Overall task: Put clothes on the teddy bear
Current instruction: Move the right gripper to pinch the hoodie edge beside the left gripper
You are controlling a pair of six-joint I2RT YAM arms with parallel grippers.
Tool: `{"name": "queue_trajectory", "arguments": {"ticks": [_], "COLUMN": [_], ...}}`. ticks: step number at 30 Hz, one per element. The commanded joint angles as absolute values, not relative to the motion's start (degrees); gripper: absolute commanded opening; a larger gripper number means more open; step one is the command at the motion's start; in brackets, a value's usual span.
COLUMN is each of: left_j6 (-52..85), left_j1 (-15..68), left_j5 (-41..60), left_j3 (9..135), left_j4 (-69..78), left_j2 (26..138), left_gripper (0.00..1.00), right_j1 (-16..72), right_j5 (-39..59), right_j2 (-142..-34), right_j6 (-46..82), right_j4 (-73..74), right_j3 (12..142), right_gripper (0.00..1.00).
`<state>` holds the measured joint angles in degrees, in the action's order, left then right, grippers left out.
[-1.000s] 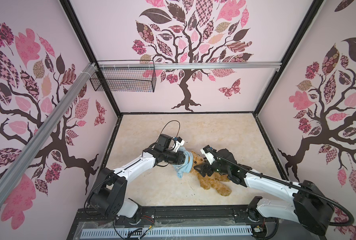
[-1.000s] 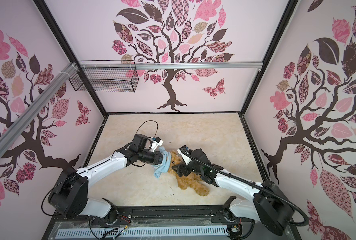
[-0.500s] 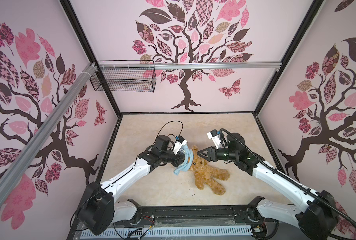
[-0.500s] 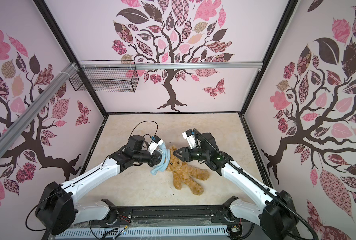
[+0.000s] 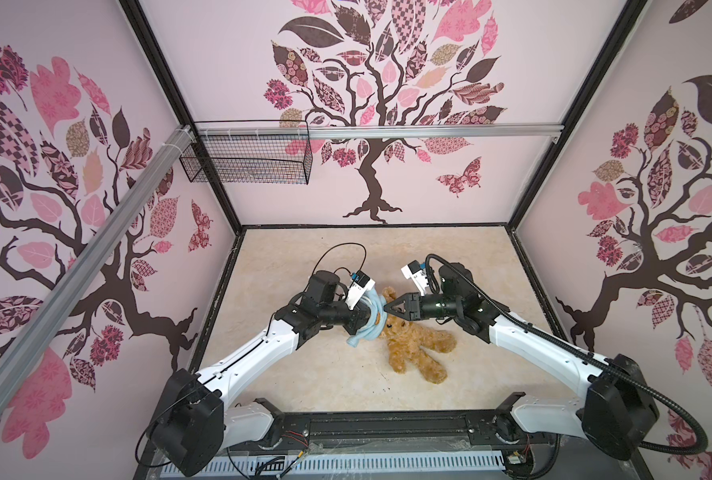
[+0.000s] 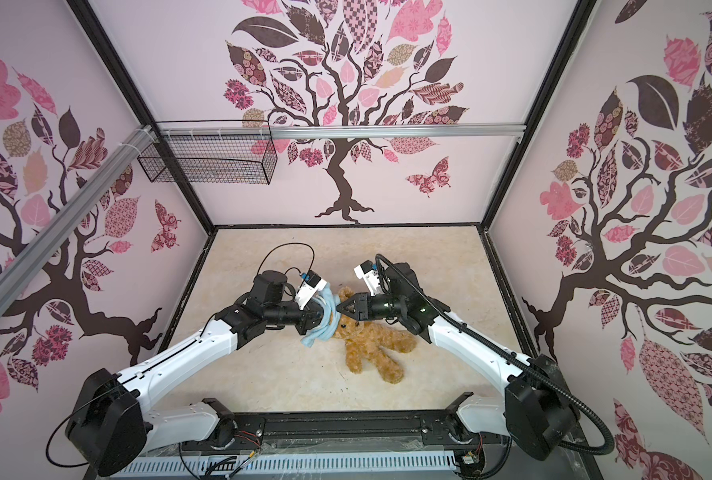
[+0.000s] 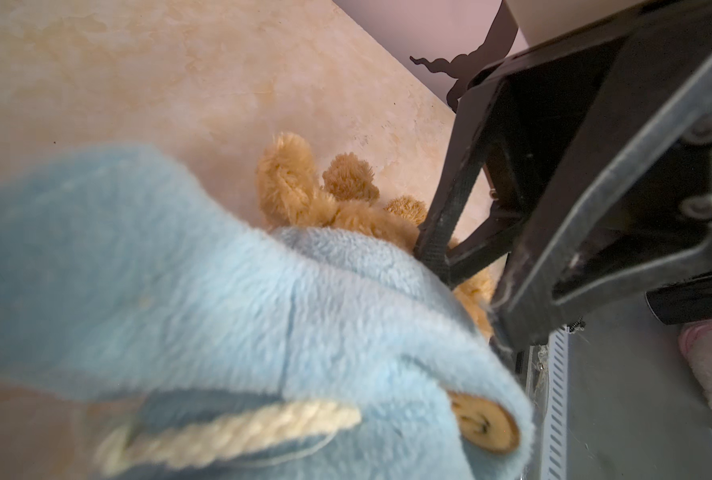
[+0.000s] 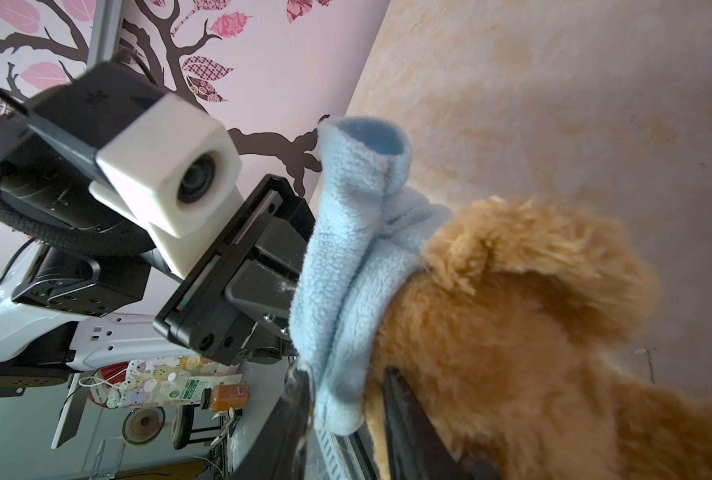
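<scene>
**Right hand joins the left at the bear's head**

The teddy bear (image 5: pixel 414 345) lies sprawled face-up on the middle of the surface (image 5: pixel 304 374), legs pointing away from the two arms' meeting place. It is still undressed. The pale blue hoodie (image 5: pixel 372 320) is only bunched against the crown of its head, on the left arm's side.

On that side of the head the left hand (image 8: pixel 281 282) is clamped tight in the fabric and holds the bundle up. The change is on the bear's other side. A second ago the right hand (image 5: pixel 386 309) was wide open by the bear's head. Now it has risen and drawn narrow on the hoodie's lower hem, with cloth and a little fur filling the gap between its fingers.

I take it each hand now has an edge, so the opening can be stretched and drawn down over the head. No arm is in a sleeve, so the dressing has barely begun.
</scene>
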<state>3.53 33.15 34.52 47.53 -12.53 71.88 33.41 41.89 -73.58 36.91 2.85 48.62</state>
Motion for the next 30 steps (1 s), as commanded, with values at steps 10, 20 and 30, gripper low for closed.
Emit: {"name": "queue_trajectory", "arguments": {"ticks": [10, 20, 30], "left_j6": [1.6, 9.7, 17.4], "left_j1": [33.7, 32.5, 26.9], "left_j5": [34.1, 24.7, 20.6], "left_j3": [45.9, 41.1, 38.7], "left_j4": [-10.8, -10.5, -9.8], "left_j2": [70.4, 63.2, 59.5], "left_gripper": [0.0, 0.0, 0.0], "right_j1": [34.5, 25.6, 24.7], "right_j5": [39.0, 31.4, 28.2], "right_j2": [-78.1, -69.0, -67.3], "right_j6": [41.7, 51.4, 55.9], "right_j4": [7.2, 15.1, 19.3], "right_j3": [51.1, 36.7, 25.9], "right_gripper": [0.08, 0.0, 0.0]}}
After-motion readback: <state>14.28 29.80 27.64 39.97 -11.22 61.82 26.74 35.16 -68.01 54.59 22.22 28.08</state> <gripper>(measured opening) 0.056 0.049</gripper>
